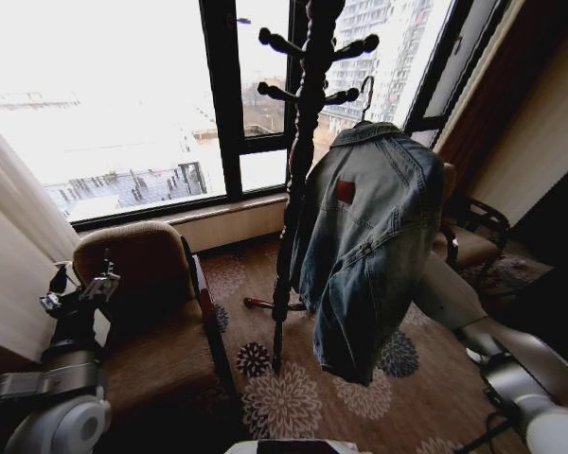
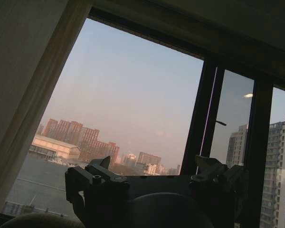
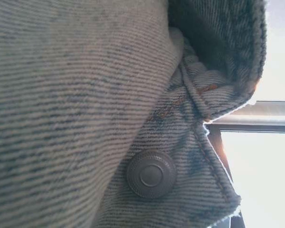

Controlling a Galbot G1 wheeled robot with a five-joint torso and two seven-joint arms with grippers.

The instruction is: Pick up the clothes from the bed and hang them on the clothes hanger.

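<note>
The clothes, a light-blue denim jacket (image 1: pixel 369 246) with a red patch (image 1: pixel 345 192), hang in the air right beside a dark wooden coat stand (image 1: pixel 298 142). The metal hook of the clothes hanger (image 1: pixel 366 90) pokes up from the collar near a stand peg; the rest of the hanger is hidden inside the jacket. My right arm (image 1: pixel 454 293) reaches up behind the jacket, which hides its gripper. The right wrist view is pressed against denim (image 3: pixel 85 95) and a metal button (image 3: pixel 151 174). My left gripper (image 1: pixel 80 288) (image 2: pixel 156 180) is open and idle over the armchair. The bed is out of view.
A brown armchair (image 1: pixel 151 312) stands at the left, under my left arm. Another chair (image 1: pixel 469 236) sits behind the jacket at the right. Large windows (image 1: pixel 123 95) run along the back wall. Patterned carpet (image 1: pixel 284 397) surrounds the stand's base.
</note>
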